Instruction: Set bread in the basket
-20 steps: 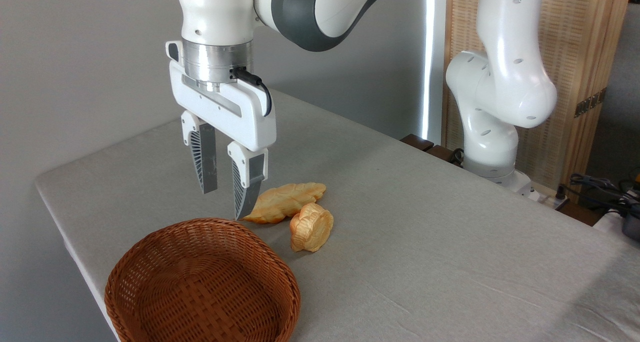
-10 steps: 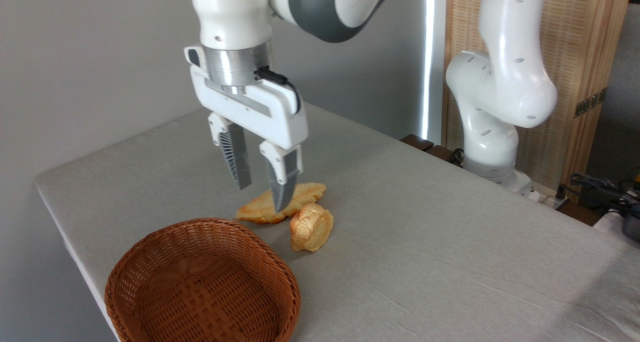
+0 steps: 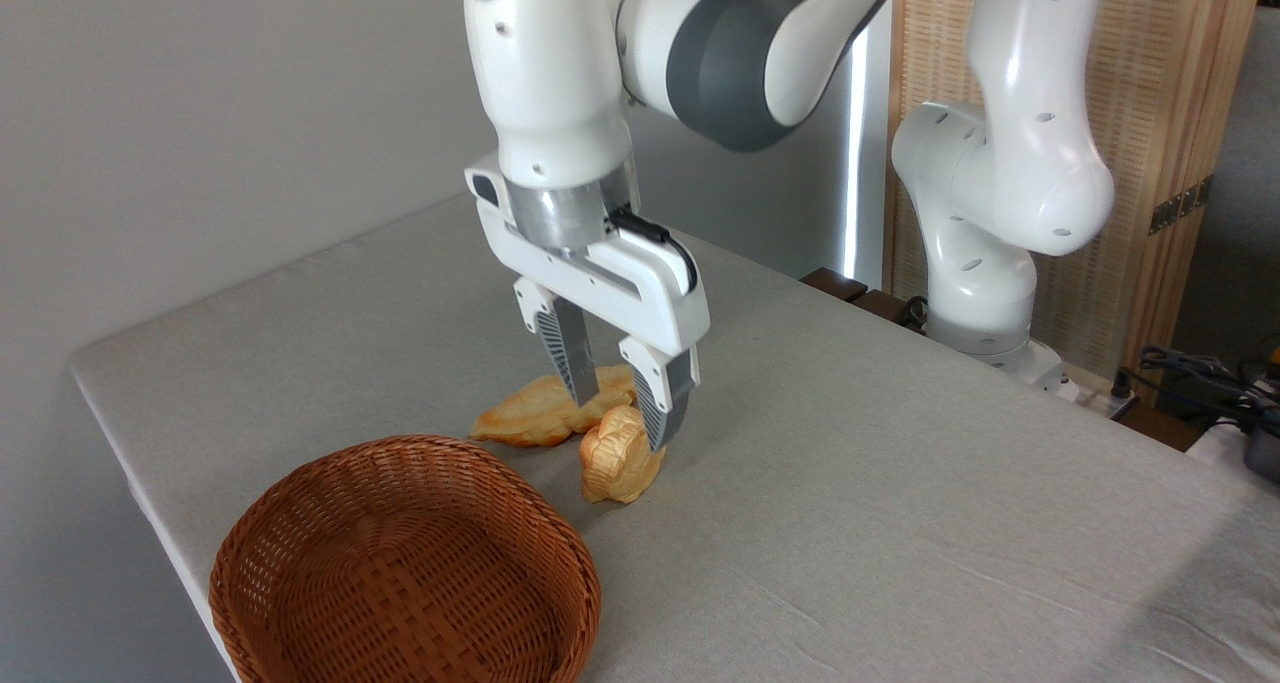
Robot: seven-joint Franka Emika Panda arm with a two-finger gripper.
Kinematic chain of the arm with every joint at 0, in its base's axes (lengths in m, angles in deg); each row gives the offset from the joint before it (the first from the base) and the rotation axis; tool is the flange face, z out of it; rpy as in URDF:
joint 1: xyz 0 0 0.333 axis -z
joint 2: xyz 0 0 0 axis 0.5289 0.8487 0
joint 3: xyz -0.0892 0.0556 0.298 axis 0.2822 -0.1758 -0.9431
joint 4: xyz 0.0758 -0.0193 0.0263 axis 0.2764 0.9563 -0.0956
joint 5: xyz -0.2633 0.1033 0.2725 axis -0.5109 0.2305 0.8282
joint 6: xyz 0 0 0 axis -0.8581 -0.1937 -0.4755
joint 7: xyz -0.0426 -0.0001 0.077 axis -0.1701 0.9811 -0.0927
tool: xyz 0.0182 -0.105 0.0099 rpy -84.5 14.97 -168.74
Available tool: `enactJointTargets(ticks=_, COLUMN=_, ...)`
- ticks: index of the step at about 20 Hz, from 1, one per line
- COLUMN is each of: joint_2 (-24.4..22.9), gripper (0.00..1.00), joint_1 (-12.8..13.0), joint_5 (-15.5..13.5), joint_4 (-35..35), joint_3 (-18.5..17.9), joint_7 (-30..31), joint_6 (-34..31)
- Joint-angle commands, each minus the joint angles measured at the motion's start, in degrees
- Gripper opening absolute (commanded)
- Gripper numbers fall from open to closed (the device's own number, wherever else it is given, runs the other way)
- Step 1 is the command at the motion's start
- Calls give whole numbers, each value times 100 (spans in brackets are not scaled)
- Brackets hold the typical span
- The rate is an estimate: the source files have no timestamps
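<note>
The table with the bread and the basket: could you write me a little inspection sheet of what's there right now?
Surface: grey table, cloth-covered, faintly creased.
Job's things: bun on the table, beside the basket, which holds nothing.
Clutter: leaf-shaped loaf just behind the bun.
Grippers: gripper open, fingers either side of the bun's top; contact cannot be told.
Cables: black cable on the gripper body; more cables at the right edge.
Surroundings: arm base at the far table edge, wooden slatted screen behind, plain grey wall.
</note>
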Motion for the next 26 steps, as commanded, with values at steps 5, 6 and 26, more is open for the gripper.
enactJointTargets(ticks=5, joint_2=184, gripper=100, joint_1=198, joint_5=52, joint_4=266, joint_3=-21, joint_7=-110, joint_6=455)
enactJointTargets(ticks=6, joint_2=201, gripper=100, joint_1=216, joint_5=52, joint_4=266, joint_3=-21, joint_7=-110, joint_6=517)
enactJointTargets(ticks=26, joint_2=369, gripper=30, joint_1=234, joint_5=-10, joint_4=257, joint_3=-21, joint_7=-524, joint_6=464)
